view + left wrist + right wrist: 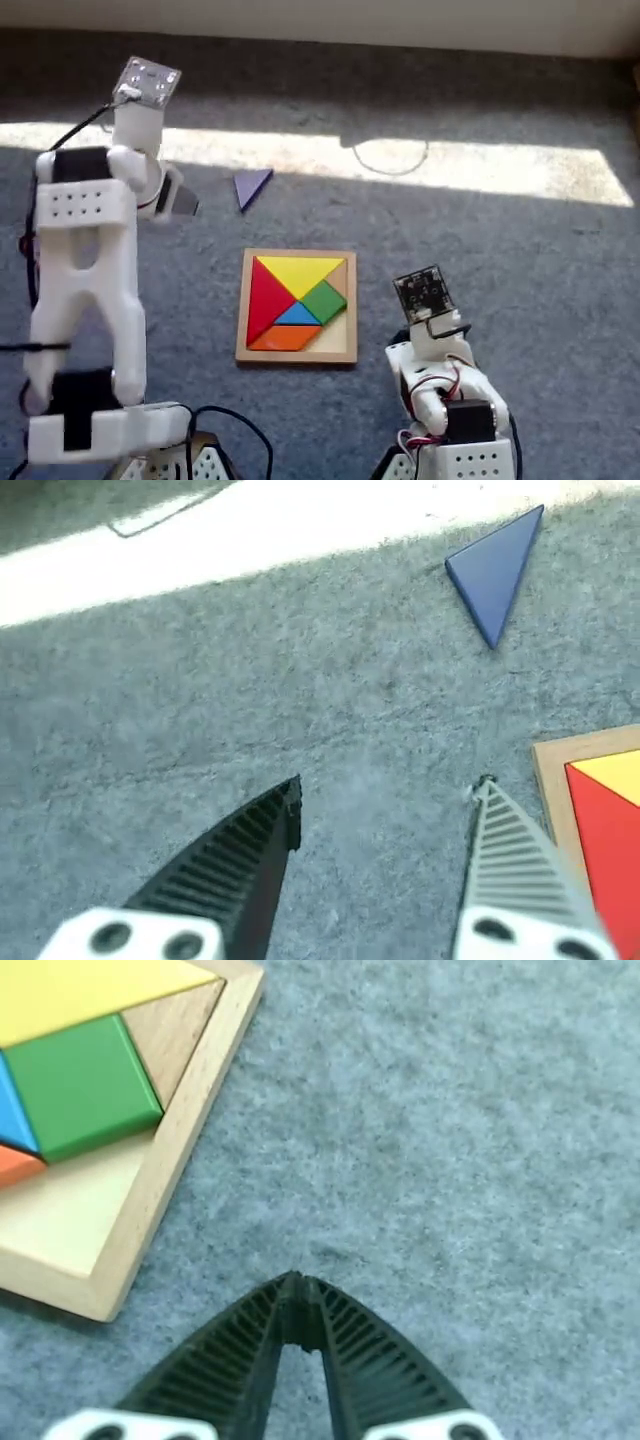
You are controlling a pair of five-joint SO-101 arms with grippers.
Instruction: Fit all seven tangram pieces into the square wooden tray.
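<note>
The square wooden tray (297,355) lies on the grey carpet with yellow (298,272), red (265,297), green (325,298), blue (297,314) and orange (285,338) pieces in it. A dark blue triangle (251,185) lies loose on the carpet beyond the tray's far left corner. My left gripper (390,785) hovers open over bare carpet, with the blue triangle (497,570) ahead of it and the tray's corner (560,780) beside it. My right gripper (300,1295) is shut on nothing, just off the tray's right edge (160,1190), near the green piece (80,1085).
Pale wood shows in the tray beside the green piece (175,1035) and along the near right corner (60,1210). A thin cable loop (390,155) lies in the sunlit strip at the back. The left arm's white body (85,290) stands left of the tray.
</note>
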